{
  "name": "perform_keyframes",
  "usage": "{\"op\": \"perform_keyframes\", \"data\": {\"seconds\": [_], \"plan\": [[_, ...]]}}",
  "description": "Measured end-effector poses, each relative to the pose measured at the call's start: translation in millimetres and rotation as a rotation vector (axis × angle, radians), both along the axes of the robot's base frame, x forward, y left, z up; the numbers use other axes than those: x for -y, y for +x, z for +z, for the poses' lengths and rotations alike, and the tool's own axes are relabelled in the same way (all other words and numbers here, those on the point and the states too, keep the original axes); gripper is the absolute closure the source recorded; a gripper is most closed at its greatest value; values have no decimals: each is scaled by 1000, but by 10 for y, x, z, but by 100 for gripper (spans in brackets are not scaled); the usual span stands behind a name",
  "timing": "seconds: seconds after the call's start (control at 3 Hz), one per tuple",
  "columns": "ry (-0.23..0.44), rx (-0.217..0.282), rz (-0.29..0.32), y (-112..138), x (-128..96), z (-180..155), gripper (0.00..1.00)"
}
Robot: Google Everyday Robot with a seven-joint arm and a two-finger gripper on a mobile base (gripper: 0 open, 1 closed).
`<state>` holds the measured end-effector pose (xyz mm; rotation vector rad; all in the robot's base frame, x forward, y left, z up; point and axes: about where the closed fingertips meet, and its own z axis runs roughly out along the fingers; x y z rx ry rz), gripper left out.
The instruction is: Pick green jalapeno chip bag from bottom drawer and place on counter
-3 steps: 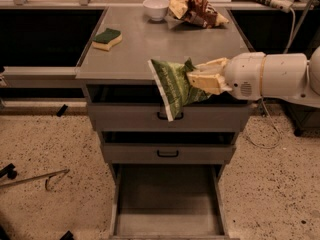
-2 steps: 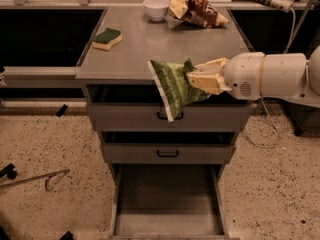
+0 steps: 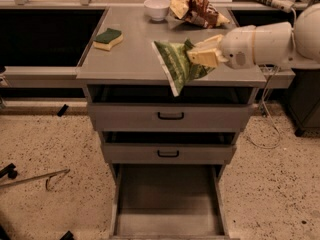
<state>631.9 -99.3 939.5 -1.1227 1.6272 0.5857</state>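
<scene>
The green jalapeno chip bag (image 3: 175, 64) hangs in the air over the front edge of the counter (image 3: 135, 54), its lower tip reaching down past the edge. My gripper (image 3: 200, 58) comes in from the right on a white arm and is shut on the bag's right side with its pale fingers. The bottom drawer (image 3: 167, 204) is pulled out below, its grey floor bare.
On the counter stand a green-and-yellow sponge (image 3: 108, 38) at the left, a white bowl (image 3: 157, 8) at the back and a brown-and-yellow snack bag (image 3: 196, 10) at the back right. Two upper drawers (image 3: 170, 116) with black handles are slightly open. A metal rod (image 3: 35, 178) lies on the floor.
The arm has carried the green bag back, from in front of the top drawer to over the counter's front edge.
</scene>
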Motion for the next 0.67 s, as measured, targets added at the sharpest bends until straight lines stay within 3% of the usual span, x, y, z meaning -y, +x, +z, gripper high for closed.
{"op": "perform_keyframes", "data": {"seconds": [0.33, 0.67], "plan": [[-65, -33, -56, 622, 111, -22, 100], [-77, -1, -167, 1165, 261, 196, 100]]}}
